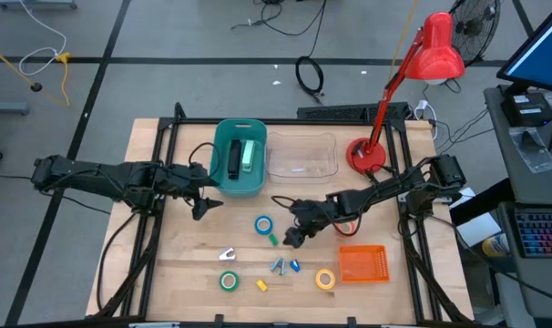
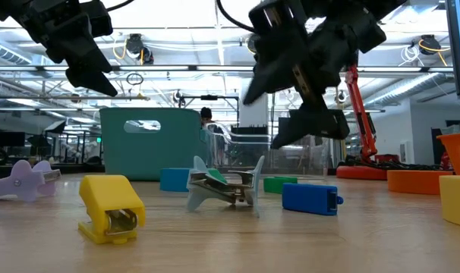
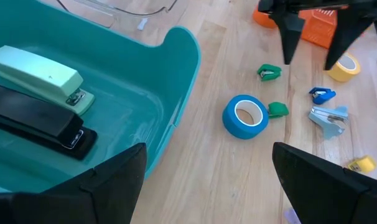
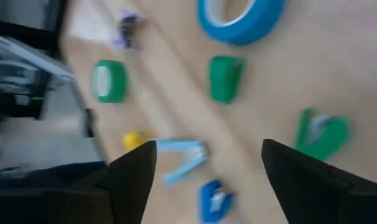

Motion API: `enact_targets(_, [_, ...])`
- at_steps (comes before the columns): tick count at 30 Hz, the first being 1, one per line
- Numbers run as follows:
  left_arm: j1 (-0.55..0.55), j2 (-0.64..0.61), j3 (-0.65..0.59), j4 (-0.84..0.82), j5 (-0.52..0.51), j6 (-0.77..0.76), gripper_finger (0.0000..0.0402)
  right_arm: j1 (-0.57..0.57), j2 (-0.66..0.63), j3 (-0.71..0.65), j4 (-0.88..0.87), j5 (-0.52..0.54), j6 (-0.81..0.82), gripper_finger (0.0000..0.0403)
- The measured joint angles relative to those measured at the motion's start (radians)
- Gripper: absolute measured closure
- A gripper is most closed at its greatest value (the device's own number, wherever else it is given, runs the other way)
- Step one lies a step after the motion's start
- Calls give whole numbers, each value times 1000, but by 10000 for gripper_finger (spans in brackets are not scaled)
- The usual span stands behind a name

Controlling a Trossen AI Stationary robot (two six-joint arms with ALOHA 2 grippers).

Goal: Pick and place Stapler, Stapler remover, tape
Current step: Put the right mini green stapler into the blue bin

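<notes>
Blue tape roll [image 4: 241,18] cut off beyond spread, empty right hand [image 4: 204,168].

Grey tiled floor [image 1: 167,36] with loose cables, a red desk lamp [image 1: 413,82], ceiling lights beyond.

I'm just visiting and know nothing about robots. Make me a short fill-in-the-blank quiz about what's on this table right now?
1. Two staplers, one light green and one black, lie inside the ____ bin.
2. The lamp at the table's back edge is ____ in colour.
3. The tape roll lying nearest the bin is ____.
4. The right gripper hovers with its fingers ____.

Missing words: teal; red; blue; open
</notes>
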Motion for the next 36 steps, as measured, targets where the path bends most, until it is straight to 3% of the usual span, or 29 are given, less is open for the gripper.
enact_targets(4, [0,0,0,0,0,0,50,0,0,0,99,-76,87,113])
enact_targets(8, [0,0,0,0,0,0,50,0,0,0,190,-72,118,113])
enact_targets(17, [0,0,0,0,0,0,50,39,0,7,150,-3,102,112])
enact_targets(21, [0,0,0,0,0,0,50,76,1,115,-48,77,46,112])
enact_targets(28, [0,0,0,-1,0,8,50,115,13,375,-580,175,29,112])
enact_targets(36, [0,0,0,-7,-1,23,50,112,52,391,-690,243,80,112])
